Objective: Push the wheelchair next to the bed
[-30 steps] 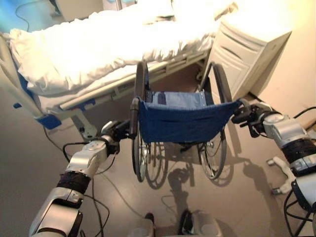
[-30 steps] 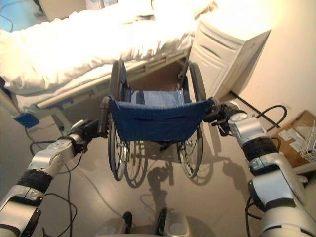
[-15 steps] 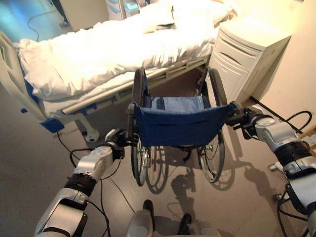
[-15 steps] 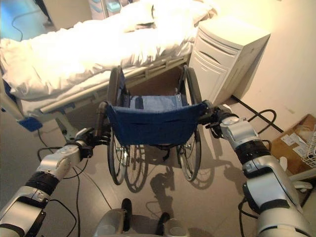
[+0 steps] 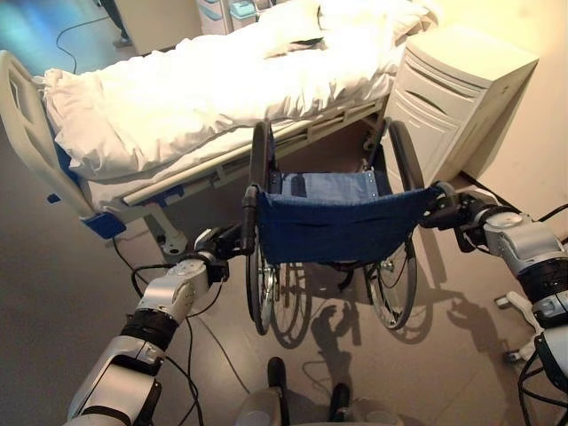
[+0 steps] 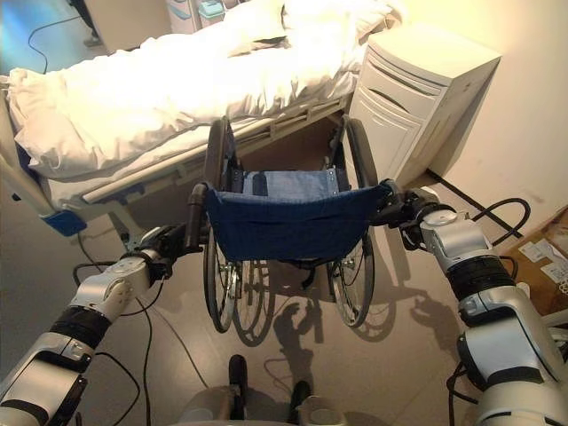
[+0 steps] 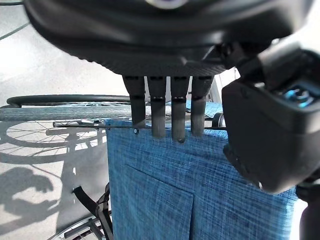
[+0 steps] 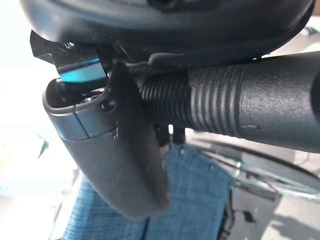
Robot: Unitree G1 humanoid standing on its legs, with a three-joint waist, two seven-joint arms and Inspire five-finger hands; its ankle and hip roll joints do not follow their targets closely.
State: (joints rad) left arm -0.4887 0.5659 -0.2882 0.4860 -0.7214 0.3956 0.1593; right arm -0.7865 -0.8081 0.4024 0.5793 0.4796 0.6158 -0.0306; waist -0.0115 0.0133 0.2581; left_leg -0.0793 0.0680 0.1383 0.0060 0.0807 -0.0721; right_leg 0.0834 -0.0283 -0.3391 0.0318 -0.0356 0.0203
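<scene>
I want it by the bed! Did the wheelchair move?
Cannot tell. The view shifted, and the wheelchair's wheel tops overlap the bed rail much as before.

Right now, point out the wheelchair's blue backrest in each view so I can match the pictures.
Left eye view: backrest, centre.
Right eye view: centre.
Left wrist view: blue cloth past the left hand fingers.
Right wrist view: blue cloth under the handle.
Shared landmark: the wheel.

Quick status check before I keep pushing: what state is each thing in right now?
wheelchair: upright, unoccupied, front toward the bed
bed: covered by a rumpled white duvet
bedside cabinet: drawers closed
left hand: at the left push handle, grip unclear
right hand: shut on the right push handle
</scene>
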